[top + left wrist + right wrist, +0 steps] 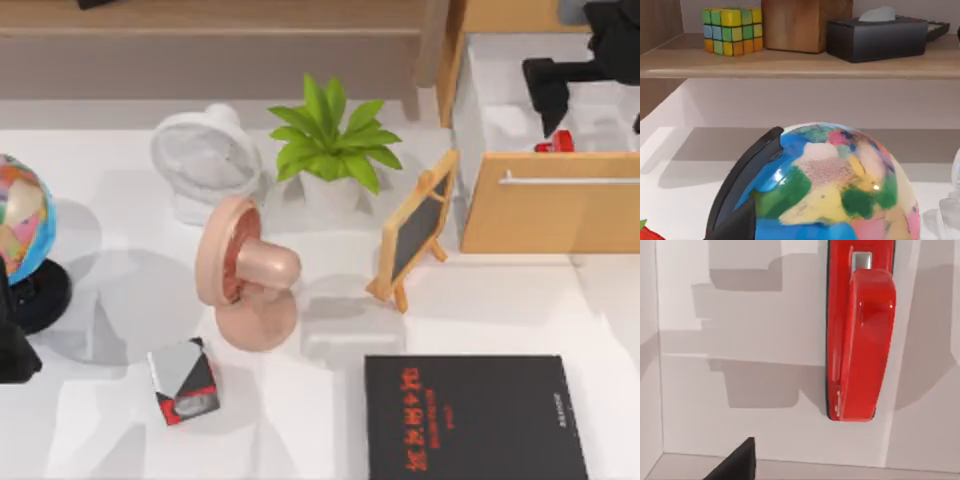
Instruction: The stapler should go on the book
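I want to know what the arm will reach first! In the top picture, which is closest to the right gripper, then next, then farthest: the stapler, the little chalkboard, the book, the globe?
From the right gripper, above the open drawer at the top right:
1. Stapler, in the drawer just beneath it.
2. Chalkboard, standing beside the drawer.
3. Book, at the front edge.
4. Globe, far left.

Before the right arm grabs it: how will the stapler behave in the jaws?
The stapler looks rigid, so it probably won't flex. Its glossy red shell may be slippery. It lies flat on the floor of the open drawer, long and narrow, so it seems unlikely to roll but might pivot if gripped off-centre.
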Controlling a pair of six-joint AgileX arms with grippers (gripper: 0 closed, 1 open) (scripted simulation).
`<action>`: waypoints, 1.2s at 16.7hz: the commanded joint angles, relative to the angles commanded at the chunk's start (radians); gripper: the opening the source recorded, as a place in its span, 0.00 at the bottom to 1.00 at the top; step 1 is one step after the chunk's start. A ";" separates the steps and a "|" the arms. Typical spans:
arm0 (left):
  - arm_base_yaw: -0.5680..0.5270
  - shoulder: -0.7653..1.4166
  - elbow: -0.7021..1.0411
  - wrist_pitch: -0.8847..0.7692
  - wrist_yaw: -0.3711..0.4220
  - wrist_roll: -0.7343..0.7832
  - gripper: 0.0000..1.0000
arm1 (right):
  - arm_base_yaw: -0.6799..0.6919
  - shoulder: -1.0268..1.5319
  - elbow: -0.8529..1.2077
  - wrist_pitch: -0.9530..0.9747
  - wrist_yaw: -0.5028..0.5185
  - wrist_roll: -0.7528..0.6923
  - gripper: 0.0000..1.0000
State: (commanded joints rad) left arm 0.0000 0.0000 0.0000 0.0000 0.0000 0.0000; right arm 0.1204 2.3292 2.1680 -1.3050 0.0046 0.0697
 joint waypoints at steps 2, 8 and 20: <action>0.000 0.000 0.000 0.000 0.000 0.000 1.00 | 0.006 0.039 -0.024 0.056 -0.001 0.002 1.00; 0.000 0.000 0.000 0.000 0.000 0.000 1.00 | 0.011 0.133 -0.060 0.188 0.006 0.011 1.00; 0.000 0.000 0.000 0.000 0.000 0.000 1.00 | 0.011 0.138 -0.060 0.193 0.006 0.011 0.47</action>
State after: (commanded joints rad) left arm 0.0000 0.0000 0.0000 0.0000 0.0000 0.0000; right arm 0.1310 2.4669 2.1080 -1.1123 0.0111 0.0811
